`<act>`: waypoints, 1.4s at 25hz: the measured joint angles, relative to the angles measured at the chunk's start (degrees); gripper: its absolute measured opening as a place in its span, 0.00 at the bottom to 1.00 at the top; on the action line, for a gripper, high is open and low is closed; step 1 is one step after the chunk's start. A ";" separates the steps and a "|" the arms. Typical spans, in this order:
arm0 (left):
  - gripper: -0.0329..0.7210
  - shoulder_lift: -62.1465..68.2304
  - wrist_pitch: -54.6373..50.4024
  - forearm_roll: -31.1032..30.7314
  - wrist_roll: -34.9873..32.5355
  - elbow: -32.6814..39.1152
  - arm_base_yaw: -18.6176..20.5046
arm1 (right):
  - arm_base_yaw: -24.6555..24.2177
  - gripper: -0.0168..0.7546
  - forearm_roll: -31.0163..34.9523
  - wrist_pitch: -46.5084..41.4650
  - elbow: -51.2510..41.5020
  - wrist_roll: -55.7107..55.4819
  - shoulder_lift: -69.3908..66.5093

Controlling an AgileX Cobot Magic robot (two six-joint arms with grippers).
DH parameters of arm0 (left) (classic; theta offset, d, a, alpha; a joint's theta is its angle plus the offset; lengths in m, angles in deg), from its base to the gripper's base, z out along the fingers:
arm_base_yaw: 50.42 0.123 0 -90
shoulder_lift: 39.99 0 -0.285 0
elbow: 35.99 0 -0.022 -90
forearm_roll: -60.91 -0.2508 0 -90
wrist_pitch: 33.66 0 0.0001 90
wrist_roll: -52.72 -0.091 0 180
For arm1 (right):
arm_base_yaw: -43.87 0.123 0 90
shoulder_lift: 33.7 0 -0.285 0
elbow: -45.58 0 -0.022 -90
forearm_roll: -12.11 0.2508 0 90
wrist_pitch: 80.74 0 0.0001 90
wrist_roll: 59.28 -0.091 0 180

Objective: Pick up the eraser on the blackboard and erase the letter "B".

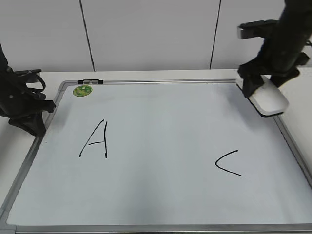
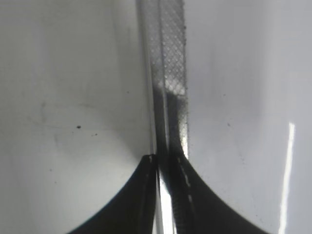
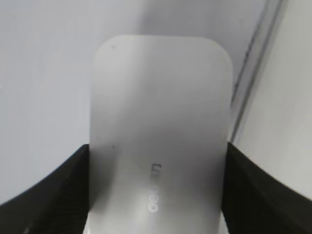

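White plastic, the eraser (image 1: 269,99) sits clamped by its long sides in our right gripper (image 1: 263,84), at the blackboard (image 1: 161,195) top-right corner. No letter "B" shows between A (image 1: 96,140) and C (image 1: 228,163). Left gripper (image 1: 29,114): closed on the board's left frame, holding it steady.

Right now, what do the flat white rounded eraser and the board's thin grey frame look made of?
The flat white rounded eraser: likely smooth matte plastic, with an even surface and faint grey lettering. The board's thin grey frame: seemingly brushed metal, catching a pale sheen; it could also be coated plastic.
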 joint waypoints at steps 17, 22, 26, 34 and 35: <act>0.16 0.00 -0.11 0.09 0.00 0.00 0.00 | -7.96 0.70 6.15 13.91 -19.30 -1.21 4.17; 0.16 0.00 -0.11 0.15 0.00 0.00 0.00 | -7.96 0.70 6.25 15.84 -19.40 -1.97 2.32; 0.16 0.00 -0.11 0.15 0.00 0.00 0.00 | -7.96 0.70 6.25 16.67 -19.40 -2.54 0.73; 0.16 0.00 -0.11 0.15 0.00 0.00 0.00 | -7.96 0.79 6.25 16.90 -19.09 -3.15 0.08; 0.17 0.00 -0.11 0.15 0.00 0.00 0.00 | -7.96 0.80 6.25 16.77 -18.61 -3.25 0.08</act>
